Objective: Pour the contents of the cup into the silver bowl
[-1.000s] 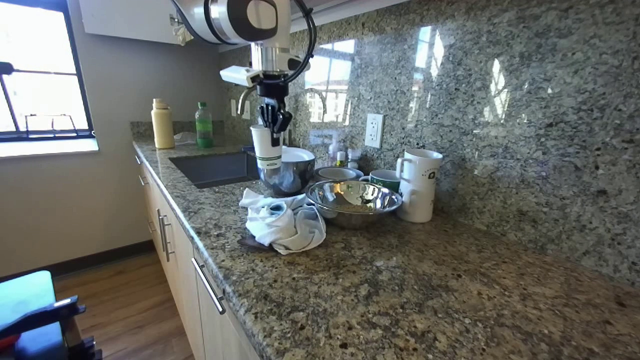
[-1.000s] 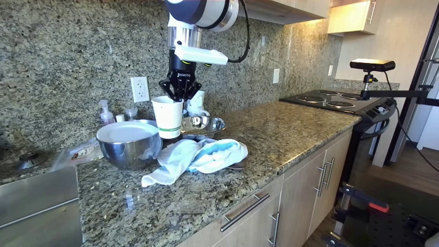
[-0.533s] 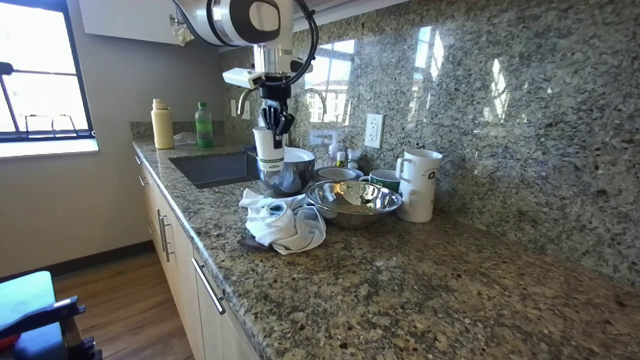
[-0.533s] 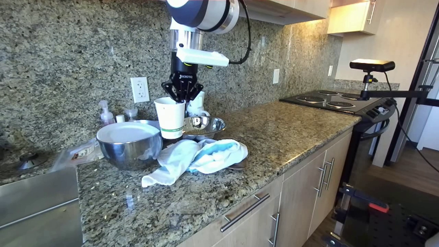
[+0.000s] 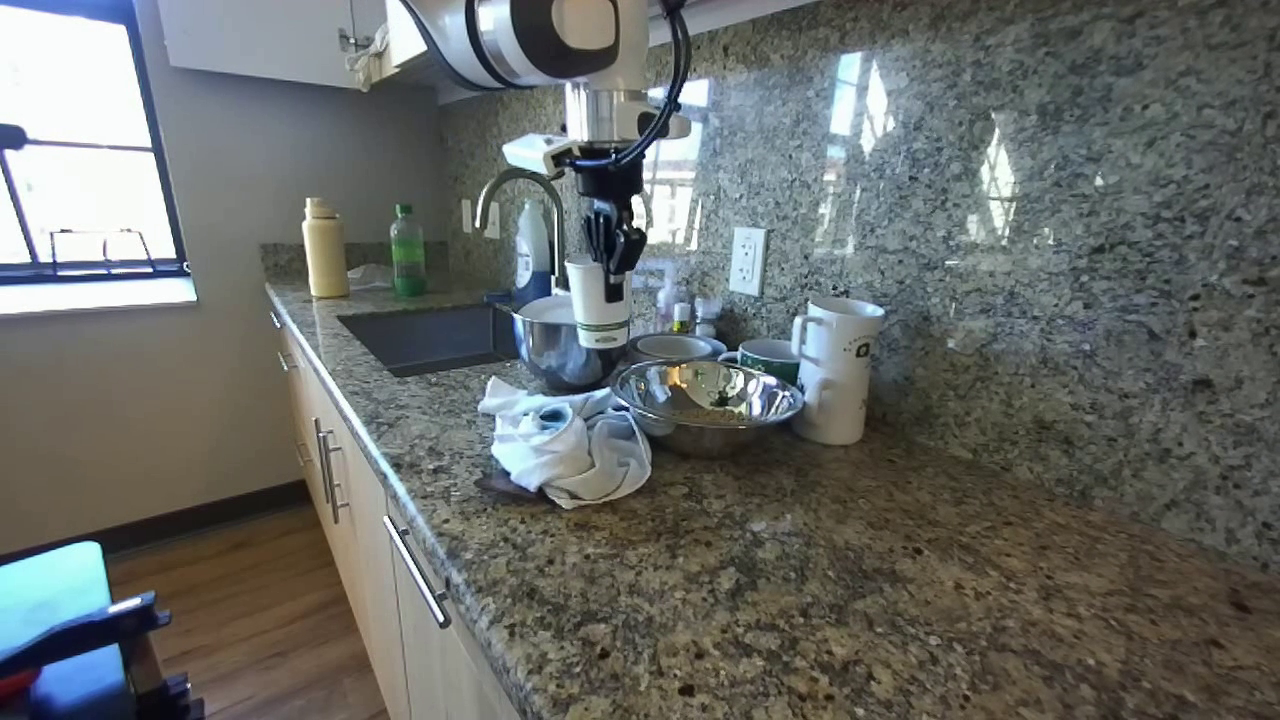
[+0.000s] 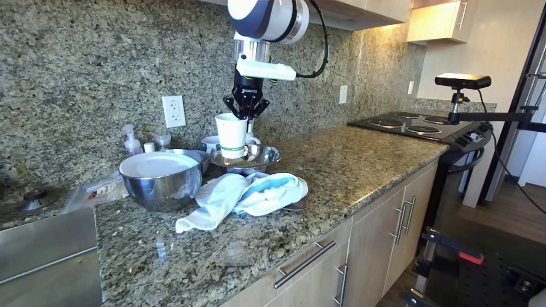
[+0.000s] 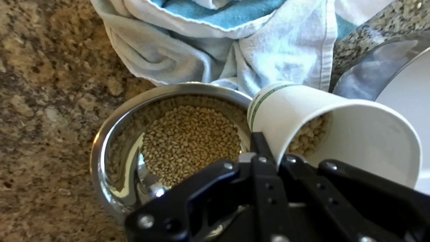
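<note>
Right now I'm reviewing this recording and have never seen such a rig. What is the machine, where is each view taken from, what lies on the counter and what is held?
The machine is a single robot arm ending in a black gripper. Two views come from cameras standing outside it, in different places; the third comes from a camera on its wrist, looking down past the gripper. The gripper is shut on the wall of a white cup, which it holds up off the counter; pale pieces lie inside the cup. On the counter are a wide silver bowl with brownish grains in it, a crumpled towel, a deeper steel pot and what look like stacked white mugs.
</note>
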{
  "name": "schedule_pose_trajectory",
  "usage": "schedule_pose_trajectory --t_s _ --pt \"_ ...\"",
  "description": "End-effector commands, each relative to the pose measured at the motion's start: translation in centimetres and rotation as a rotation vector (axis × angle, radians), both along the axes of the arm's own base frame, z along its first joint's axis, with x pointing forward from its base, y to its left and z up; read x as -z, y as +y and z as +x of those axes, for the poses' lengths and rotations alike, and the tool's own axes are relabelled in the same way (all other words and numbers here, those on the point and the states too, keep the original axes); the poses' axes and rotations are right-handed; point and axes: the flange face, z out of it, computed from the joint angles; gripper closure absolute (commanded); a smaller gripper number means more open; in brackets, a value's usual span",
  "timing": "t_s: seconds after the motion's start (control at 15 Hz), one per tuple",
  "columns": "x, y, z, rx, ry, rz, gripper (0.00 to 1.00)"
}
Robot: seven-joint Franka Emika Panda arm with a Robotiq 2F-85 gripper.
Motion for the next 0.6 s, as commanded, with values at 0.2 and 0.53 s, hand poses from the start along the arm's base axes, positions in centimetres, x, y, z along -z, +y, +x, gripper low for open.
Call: schedule_pose_trajectory --t_s 0.2,0.53 --pt "0.0 -2.6 2.9 0.171 -0.025 0.019 1.0" --pt "-0.1 -4.0 4.5 0.299 -0.044 0.018 1.0"
